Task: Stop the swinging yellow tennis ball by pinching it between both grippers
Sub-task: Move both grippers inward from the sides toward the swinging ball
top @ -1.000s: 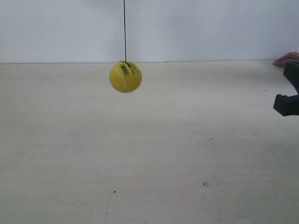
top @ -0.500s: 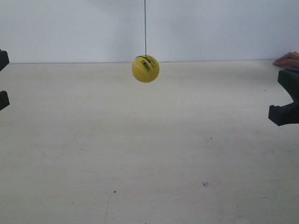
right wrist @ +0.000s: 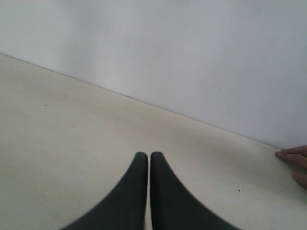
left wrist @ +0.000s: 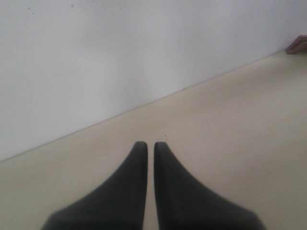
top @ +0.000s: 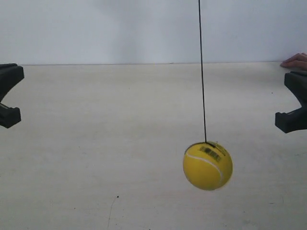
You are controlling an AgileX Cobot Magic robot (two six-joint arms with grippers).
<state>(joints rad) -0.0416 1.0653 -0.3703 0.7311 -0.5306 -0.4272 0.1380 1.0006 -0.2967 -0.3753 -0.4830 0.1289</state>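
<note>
Yellow tennis ball (top: 207,166) hangs free, open worktop (top: 96,143) all round.
I read left pincer (left wrist: 150,143) and right pincer (right wrist: 148,154) both pinched narrow.

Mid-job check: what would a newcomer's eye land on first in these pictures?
The yellow tennis ball, hanging on a thin dark string low and right of centre in the exterior view, over the pale table. Next, black gripper parts at both side edges, well clear of it; the wrist views show the left gripper and right gripper closed on nothing.
</note>
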